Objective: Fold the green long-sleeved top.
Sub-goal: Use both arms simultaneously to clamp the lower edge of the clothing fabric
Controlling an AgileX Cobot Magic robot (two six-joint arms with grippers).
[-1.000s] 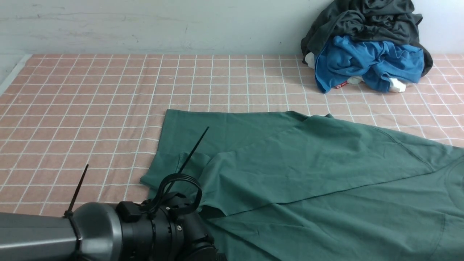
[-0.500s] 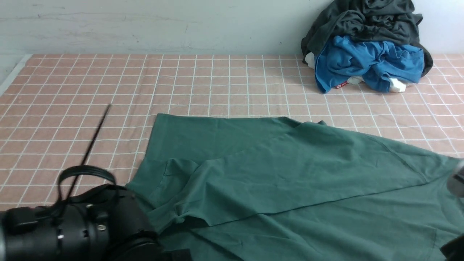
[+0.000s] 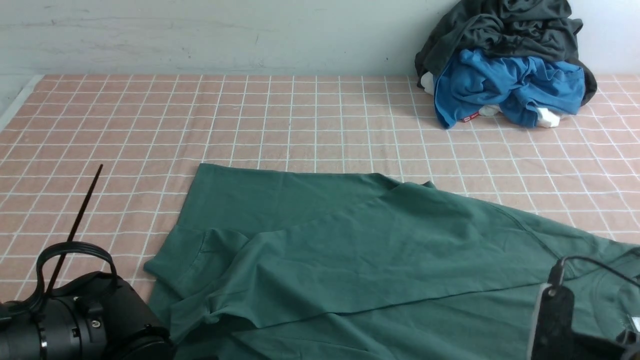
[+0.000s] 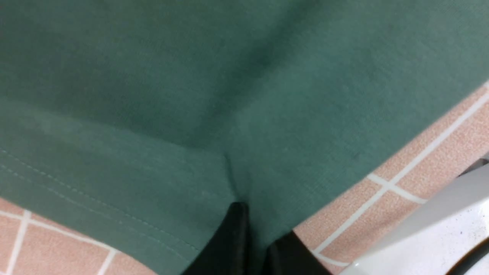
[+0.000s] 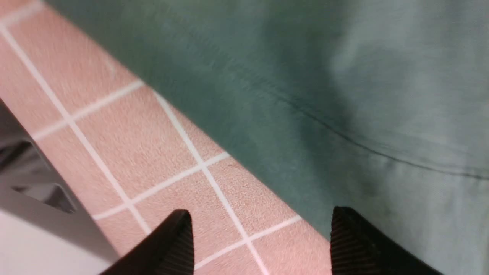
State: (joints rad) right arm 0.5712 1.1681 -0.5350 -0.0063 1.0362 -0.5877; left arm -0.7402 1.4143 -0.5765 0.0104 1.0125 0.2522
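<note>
On the pink checked tablecloth (image 3: 300, 115) the green long-sleeved top (image 3: 350, 250) has slid near-left, dragged by the left gripper (image 4: 256, 229) pinched on its hem (image 4: 95, 191), while the right gripper (image 5: 259, 229), newly wide and empty, readies a second grasp.

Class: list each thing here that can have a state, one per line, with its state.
green long-sleeved top: lying flat, partly folded over itself.
left pincer: shut on the top's edge.
right pincer: open, gripping nothing.
blue garment: crumpled in a heap.
dark grey garment: crumpled on the blue one.
</note>
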